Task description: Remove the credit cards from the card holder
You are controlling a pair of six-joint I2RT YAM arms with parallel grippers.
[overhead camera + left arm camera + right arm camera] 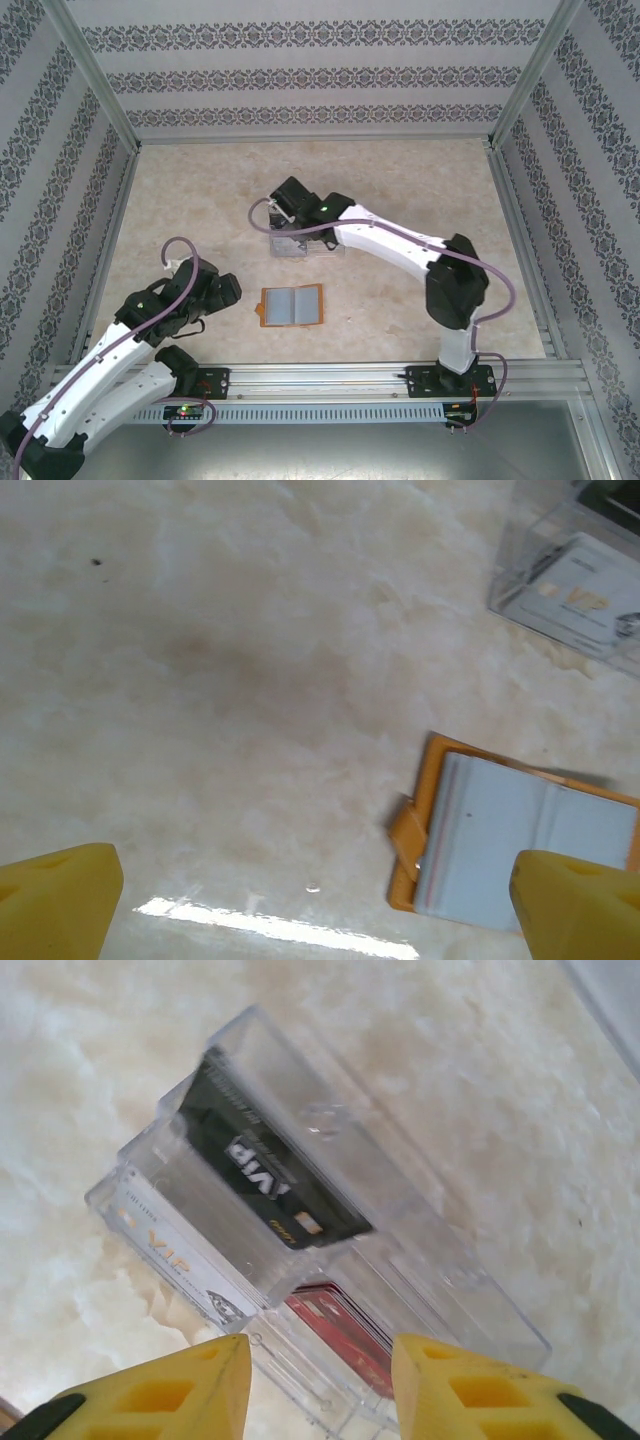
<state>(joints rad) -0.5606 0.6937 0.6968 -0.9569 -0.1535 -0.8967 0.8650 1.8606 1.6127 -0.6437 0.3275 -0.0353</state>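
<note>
The card holder (292,306) lies open and flat on the table, orange-tan with grey-blue sleeves (520,850). My left gripper (225,290) hovers just left of it, open wide (318,905), with nothing between its fingers. My right gripper (287,222) hangs over a clear plastic tray (305,245). Its yellow fingers (180,1390) stand apart, so the right gripper (320,1380) is open and holds nothing. In the tray's slots (420,1220) rest three credit cards: a black one (270,1175), a white one (170,1250) and, below the gap between the fingers, a red one (345,1335).
The clear tray (570,580) sits beyond the card holder, toward the table's middle. Patterned walls on metal posts close in the table on three sides. A metal rail (330,375) carrying both arm bases runs along the near edge.
</note>
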